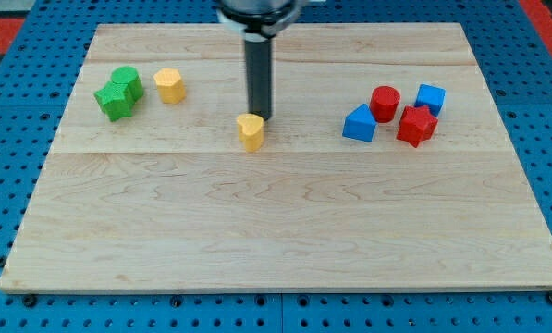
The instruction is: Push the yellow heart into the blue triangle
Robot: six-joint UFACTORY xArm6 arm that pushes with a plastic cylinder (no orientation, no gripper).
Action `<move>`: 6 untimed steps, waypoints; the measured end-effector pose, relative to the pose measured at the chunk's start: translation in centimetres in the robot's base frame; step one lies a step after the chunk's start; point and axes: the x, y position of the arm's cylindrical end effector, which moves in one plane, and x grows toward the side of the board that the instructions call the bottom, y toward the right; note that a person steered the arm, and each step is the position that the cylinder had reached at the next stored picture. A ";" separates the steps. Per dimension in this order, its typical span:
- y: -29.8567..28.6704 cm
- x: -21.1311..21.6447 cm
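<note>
No brand, label or writing can be read anywhere on the wooden board [285,240]. The arm ends in a plain dark rod, upright, entering from the view's top; it carries no claw, so nothing opens or closes. My tip [259,117] stands just above and right of the yellow heart [251,131], touching or nearly so. The blue triangle [359,123] lies well to the tip's right, beside the red cylinder [385,103].

At three o'clock from my tip [260,117], bare board runs to the blue triangle [359,124]. Red cylinder [385,102] and red star [416,126] crowd just behind it.
</note>
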 end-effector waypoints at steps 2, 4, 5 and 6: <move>-0.9 3.9; 4.6 3.8; -10.3 3.4; -25.6 3.0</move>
